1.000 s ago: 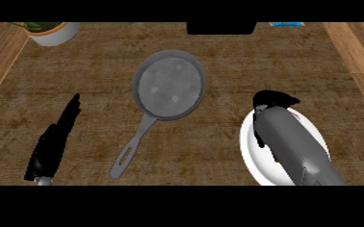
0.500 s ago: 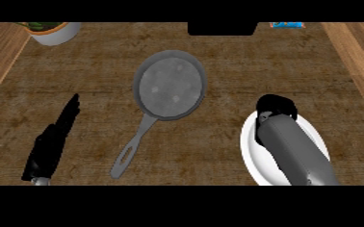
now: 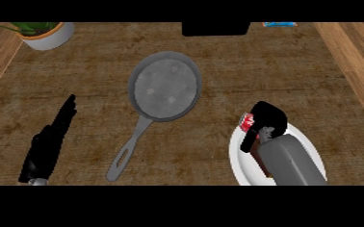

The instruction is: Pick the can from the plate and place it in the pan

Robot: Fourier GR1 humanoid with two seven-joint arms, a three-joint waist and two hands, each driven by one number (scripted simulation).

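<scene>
A grey pan point(image 3: 165, 86) lies mid-counter, its handle pointing toward the lower left. At the lower right sits a white plate point(image 3: 240, 163), partly hidden by my right forearm. The can point(image 3: 247, 122), showing a red and white label, is tipped over at the plate's far left part. My right hand point(image 3: 268, 118) is pressed against the can's right side, and its thumb curls across the can's front. Most of the can is hidden behind the hand. My left hand point(image 3: 50, 144) rests at the lower left with its fingers straight, far from the pan.
A potted plant point(image 3: 43, 32) stands in the far left corner. A black block point(image 3: 215, 29) and a small blue item point(image 3: 279, 24) sit at the far edge. A raised wooden border point(image 3: 344, 53) runs along the right side.
My right hand has drawn back toward the near edge over the plate, and the can's red label now shows beside it. The left hand and pan have not moved.
</scene>
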